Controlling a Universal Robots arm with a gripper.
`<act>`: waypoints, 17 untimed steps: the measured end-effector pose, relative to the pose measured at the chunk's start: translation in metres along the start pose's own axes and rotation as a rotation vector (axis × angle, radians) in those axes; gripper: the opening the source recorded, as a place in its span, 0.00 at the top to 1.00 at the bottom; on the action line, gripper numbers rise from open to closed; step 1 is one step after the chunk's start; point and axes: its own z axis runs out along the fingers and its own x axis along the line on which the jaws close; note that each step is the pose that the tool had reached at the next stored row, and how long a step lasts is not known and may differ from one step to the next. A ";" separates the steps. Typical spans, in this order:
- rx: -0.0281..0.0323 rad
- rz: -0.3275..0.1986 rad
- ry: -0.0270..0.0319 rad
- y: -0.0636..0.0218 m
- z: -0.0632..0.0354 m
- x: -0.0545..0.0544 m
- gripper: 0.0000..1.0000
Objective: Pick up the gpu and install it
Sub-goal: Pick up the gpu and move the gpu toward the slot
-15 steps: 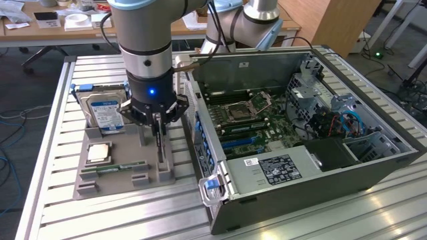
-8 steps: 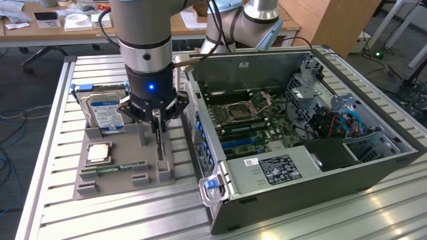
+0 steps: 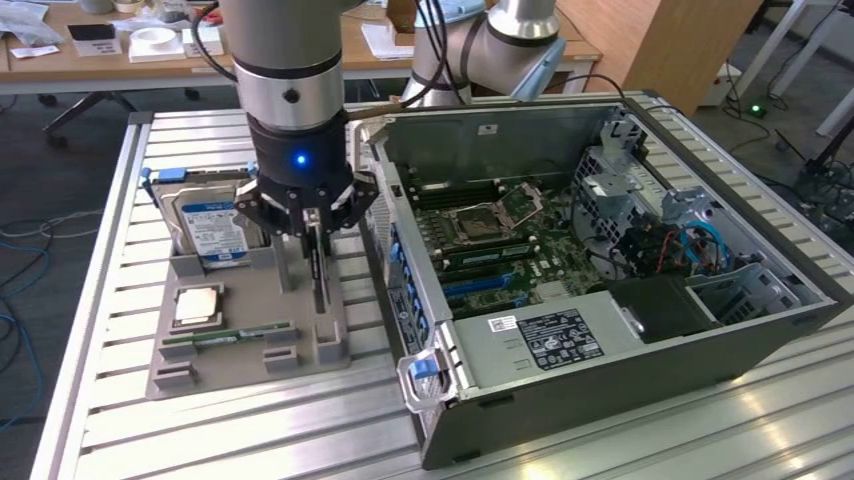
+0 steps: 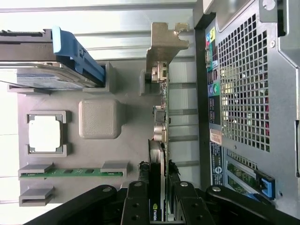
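- The gripper point(image 3: 315, 228) pinches the gpu point(image 3: 320, 285) by its upper edge, with a finger pressed against each face.
- The card stands edge-on in the grey holder point(image 3: 247, 300), just beside the open computer case point(image 3: 601, 370).
- The step in hand appears to be the pick-up: the grip is made and the card seems not yet lifted.
- The move ahead calls for a straight, level pull clear of the holder's slots, without knocking the case wall.

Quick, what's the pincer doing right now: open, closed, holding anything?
Pincer: closed on the gpu, which stands on edge in the grey holder.
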 end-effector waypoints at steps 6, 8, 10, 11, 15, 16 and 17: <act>0.0001 0.000 0.0001 0.0004 -0.0095 0.000 0.74; 0.0001 0.000 0.0001 0.0006 -0.0126 0.000 0.74; 0.0001 0.000 0.0001 0.0008 -0.0160 0.000 0.74; 0.0001 0.000 0.0000 0.0009 -0.0177 0.000 0.74; 0.0001 0.000 0.0000 0.0012 -0.0245 -0.001 0.74; 0.0001 0.000 0.0000 0.0013 -0.0263 -0.001 0.74; 0.0001 0.000 0.0000 0.0014 -0.0281 -0.001 0.74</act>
